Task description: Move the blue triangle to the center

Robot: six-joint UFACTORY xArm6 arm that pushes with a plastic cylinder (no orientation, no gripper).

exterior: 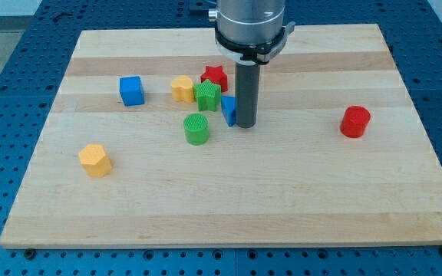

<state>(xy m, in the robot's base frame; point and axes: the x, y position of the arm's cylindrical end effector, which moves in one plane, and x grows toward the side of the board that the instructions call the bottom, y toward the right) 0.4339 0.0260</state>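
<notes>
The arm hangs over the pale wooden surface point(229, 199) from the view's top, and it carries no claw at all, only a straight dark rod, so there is nothing to be apart or together. The rod's lower end, the tip point(245, 124), rests on the surface just to the view's right of the small blue triangle block point(228, 111), and it seems to touch it or nearly so; part of the triangle is hidden behind the rod, so I cannot tell this exactly. The blue triangle lies a little above the middle of the surface, close to a group of other blocks: a green block with a ribbed top point(207, 95) just to its left, a red star block point(215, 76) above that, a yellow block point(182, 89) further left, and a green round cylinder point(197, 129) below and to the left. Well apart are 3 more blocks: a blue cube point(131, 90) at the left, a yellow hexagon-like block point(95, 159) at the lower left, and a red cylinder point(354, 122) at the right. In my judgement the task is almost done but not finished: the triangle needs only a short push toward the view's bottom to reach the center, and for this the tip should come around to its upper side.
</notes>
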